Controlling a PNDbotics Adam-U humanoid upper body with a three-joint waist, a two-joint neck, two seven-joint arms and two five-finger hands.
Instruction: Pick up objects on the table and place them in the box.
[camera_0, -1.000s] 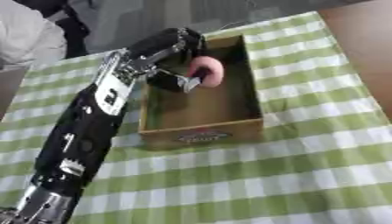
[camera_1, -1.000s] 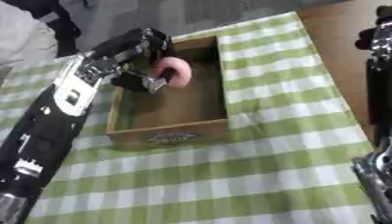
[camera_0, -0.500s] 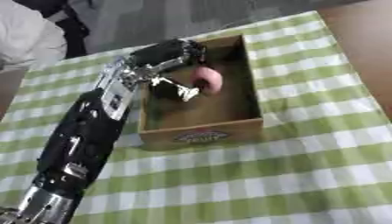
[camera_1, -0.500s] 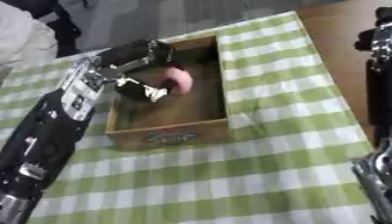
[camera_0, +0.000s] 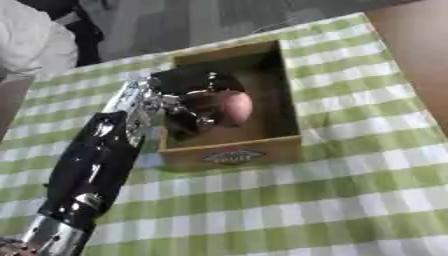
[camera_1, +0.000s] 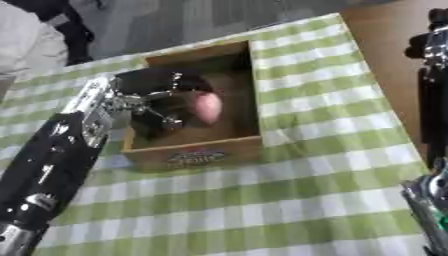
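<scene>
The left hand (camera_0: 188, 102) reaches into the wooden box (camera_0: 229, 155) from eight o'clock, fingers opening to let go of a pink object (camera_0: 234, 106) above the box floor.

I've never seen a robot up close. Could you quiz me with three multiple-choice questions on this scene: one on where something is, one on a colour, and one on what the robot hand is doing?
1. Where is the pink object?
A. On the cloth outside the box
B. Over the inside of the box
C. On the bare wood at the table's edge

2. What colour is the tablecloth?
A. Green and white checks
B. Plain red
C. Blue stripes

3. What is the left robot hand doing?
A. Lying flat on the cloth
B. Opening to let go of the pink object
C. Lifting the box

Answers: 1 B, the pink object shows within the walls of the box. 2 A, the tablecloth is checked green and white. 3 B, the fingers of the left robot hand open to let go of the pink object over the box.
</scene>
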